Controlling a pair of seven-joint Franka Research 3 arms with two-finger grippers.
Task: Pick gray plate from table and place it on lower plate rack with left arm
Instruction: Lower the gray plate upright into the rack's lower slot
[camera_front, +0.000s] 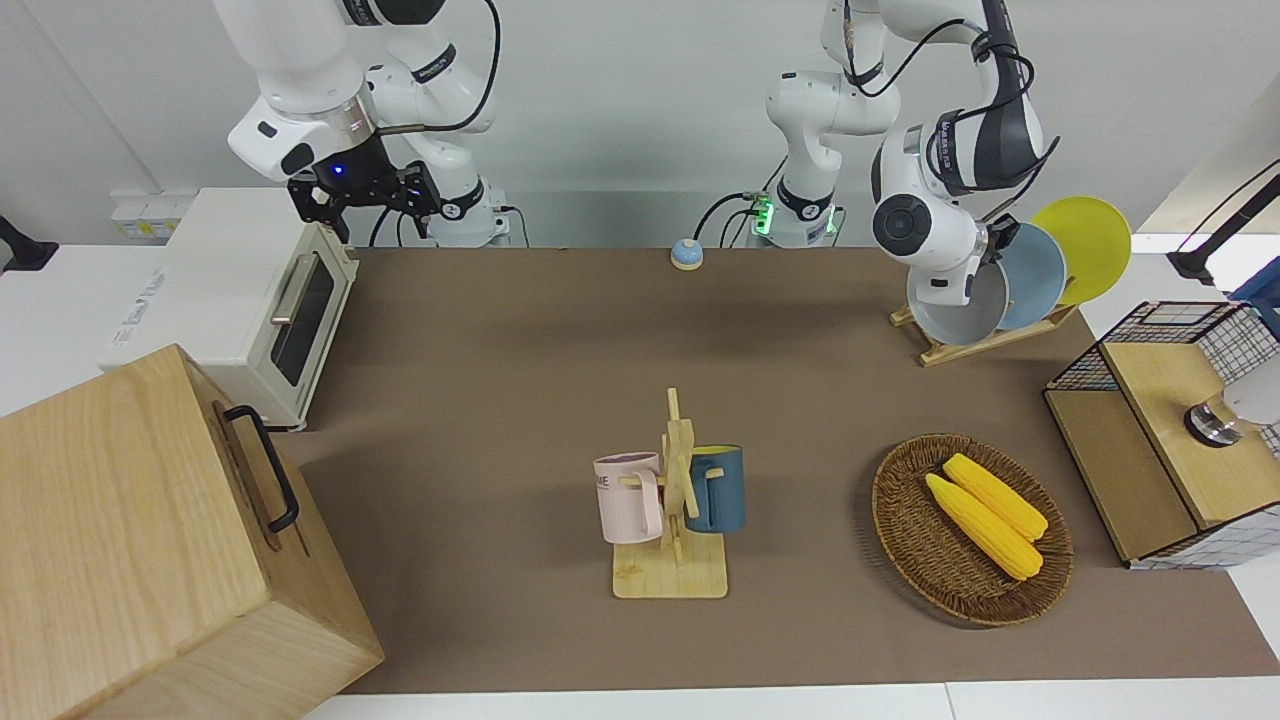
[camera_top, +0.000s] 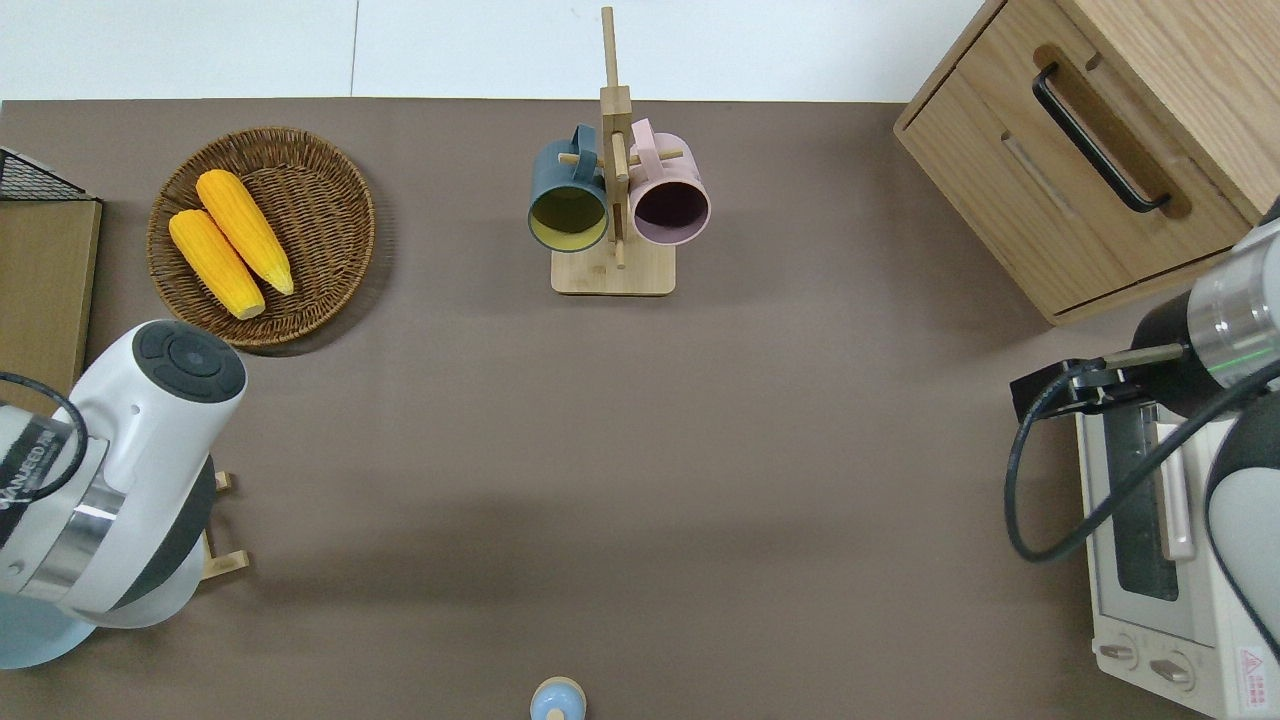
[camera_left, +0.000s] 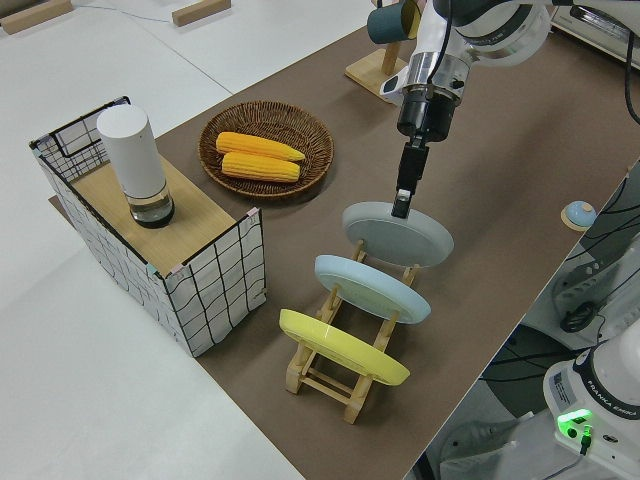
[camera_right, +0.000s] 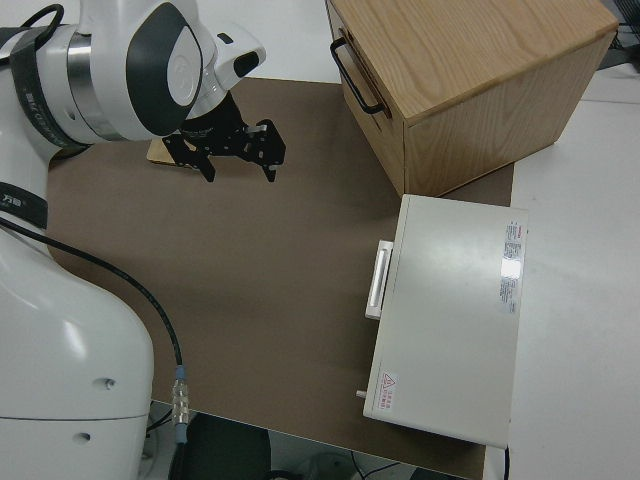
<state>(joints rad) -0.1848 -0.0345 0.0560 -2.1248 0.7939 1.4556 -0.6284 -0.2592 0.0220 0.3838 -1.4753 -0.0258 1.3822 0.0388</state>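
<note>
My left gripper (camera_left: 402, 203) is shut on the upper rim of the gray plate (camera_left: 398, 234). It holds the plate tilted at the free end slot of the lower plate rack (camera_left: 340, 385), beside the light blue plate (camera_left: 372, 288) and the yellow plate (camera_left: 343, 347). The plate's lower edge is down among the pegs; I cannot tell whether it rests there. In the front view the gray plate (camera_front: 950, 316) hangs under the left wrist over the rack (camera_front: 962, 345). In the overhead view the arm hides it. The right arm is parked, its gripper (camera_right: 236, 152) open.
A wicker basket (camera_front: 905, 540) with two corn cobs and a wire-sided shelf (camera_left: 215, 275) stand near the rack. A mug stand (camera_front: 672, 575) stands mid-table. A toaster oven (camera_front: 250, 300) and a wooden cabinet (camera_front: 130, 540) are at the right arm's end.
</note>
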